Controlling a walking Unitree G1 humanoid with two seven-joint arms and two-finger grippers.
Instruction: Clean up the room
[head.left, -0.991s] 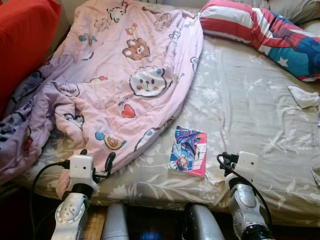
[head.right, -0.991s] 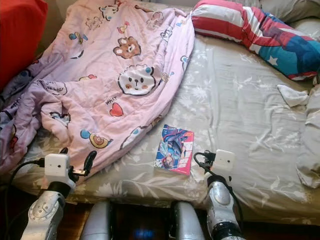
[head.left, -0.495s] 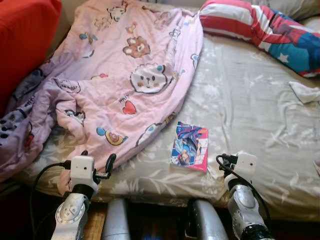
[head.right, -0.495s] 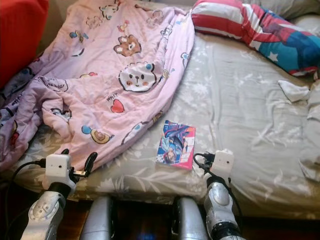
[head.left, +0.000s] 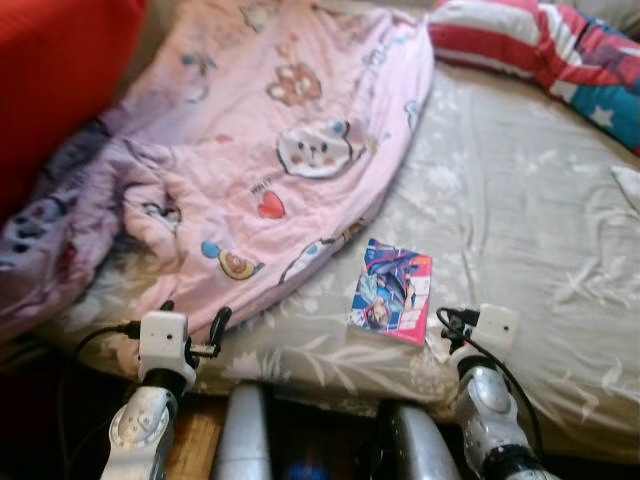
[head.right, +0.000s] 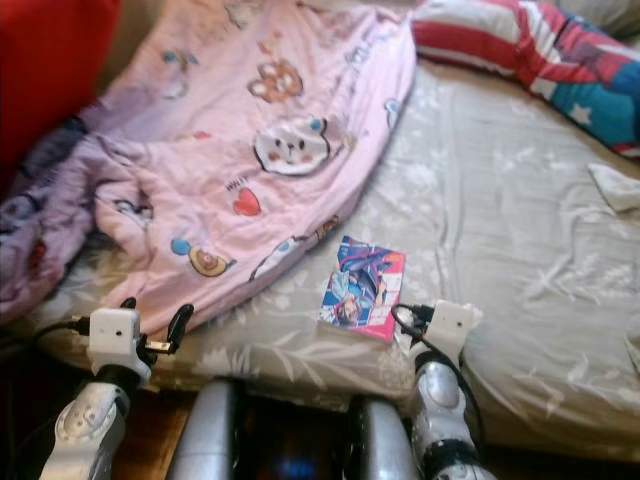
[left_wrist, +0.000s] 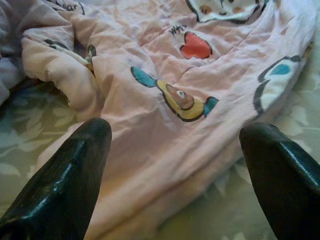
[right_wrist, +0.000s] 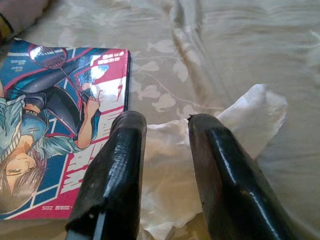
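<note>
A pink cartoon-print blanket (head.left: 300, 150) lies rumpled over the left half of the bed. A glossy comic book (head.left: 392, 292) rests flat on the floral sheet (head.left: 520, 210) near the bed's front edge. Beside it lies a crumpled white tissue (right_wrist: 240, 120). My left gripper (head.left: 192, 315) hovers open at the blanket's lower hem, and its fingers (left_wrist: 75, 165) stand wide apart with nothing between them. My right gripper (right_wrist: 164, 120) is low over the tissue, just right of the book, with its fingers close together. The right arm (head.left: 485, 390) reaches up at the bed's edge.
A red cushion (head.left: 50, 90) stands at the far left. A red, white and blue striped pillow (head.left: 540, 45) lies across the head of the bed. A small white cloth (head.left: 630, 185) sits at the right edge. The sheet's right half is open.
The whole picture has shifted right and blurred, so the camera has moved. Both arms hold the same pose at the bed's edge, and the book and blanket lie where they were.
</note>
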